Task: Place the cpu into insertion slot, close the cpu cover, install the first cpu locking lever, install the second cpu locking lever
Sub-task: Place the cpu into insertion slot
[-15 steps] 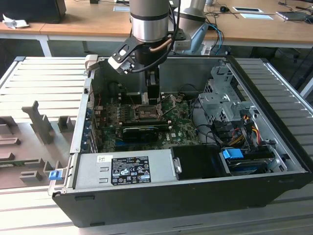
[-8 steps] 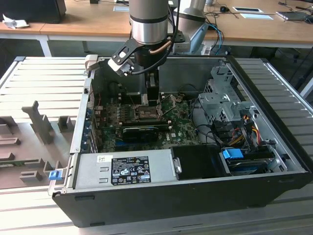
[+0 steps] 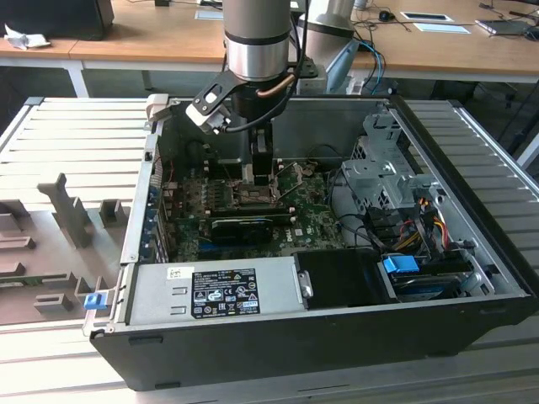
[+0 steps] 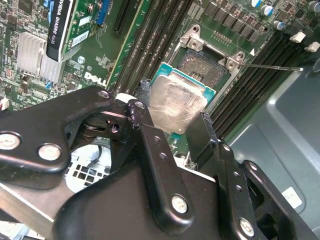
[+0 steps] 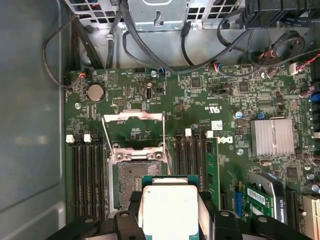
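Single arm (image 3: 257, 38), its wrist section vertical in the exterior view, with the gripper (image 3: 260, 168) pointing straight down. In both wrist views the two black fingers (image 4: 150, 135) press against opposite edges of the cpu (image 4: 176, 102), which is held flat between them.

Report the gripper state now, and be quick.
Gripper: jaws shut on the cpu, which is not yet seated in the insertion slot.
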Controlling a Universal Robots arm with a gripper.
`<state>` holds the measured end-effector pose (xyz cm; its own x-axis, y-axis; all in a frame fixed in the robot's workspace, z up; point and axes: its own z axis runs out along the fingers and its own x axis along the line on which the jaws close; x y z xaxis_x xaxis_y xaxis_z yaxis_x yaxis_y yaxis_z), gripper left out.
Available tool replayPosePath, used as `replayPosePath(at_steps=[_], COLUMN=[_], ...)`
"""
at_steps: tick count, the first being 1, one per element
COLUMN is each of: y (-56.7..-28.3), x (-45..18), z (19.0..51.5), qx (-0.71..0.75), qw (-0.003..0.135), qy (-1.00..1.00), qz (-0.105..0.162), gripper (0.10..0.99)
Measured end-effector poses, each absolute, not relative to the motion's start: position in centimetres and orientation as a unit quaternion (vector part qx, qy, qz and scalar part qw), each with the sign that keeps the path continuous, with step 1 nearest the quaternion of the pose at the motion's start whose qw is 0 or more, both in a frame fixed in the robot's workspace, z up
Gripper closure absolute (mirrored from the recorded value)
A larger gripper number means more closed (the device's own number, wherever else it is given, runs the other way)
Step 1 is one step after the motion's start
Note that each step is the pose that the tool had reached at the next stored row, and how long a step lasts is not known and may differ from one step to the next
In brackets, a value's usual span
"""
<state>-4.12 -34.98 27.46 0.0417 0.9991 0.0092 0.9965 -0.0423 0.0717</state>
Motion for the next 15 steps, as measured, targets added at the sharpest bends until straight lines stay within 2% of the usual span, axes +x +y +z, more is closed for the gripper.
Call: replayPosePath(at_steps=[15], y=[-34.98], x=[-4.94], z=[26.94], qx=[0.721], qw=[0.023], qy=[0.692], qz=[0.028], gripper=[0.557])
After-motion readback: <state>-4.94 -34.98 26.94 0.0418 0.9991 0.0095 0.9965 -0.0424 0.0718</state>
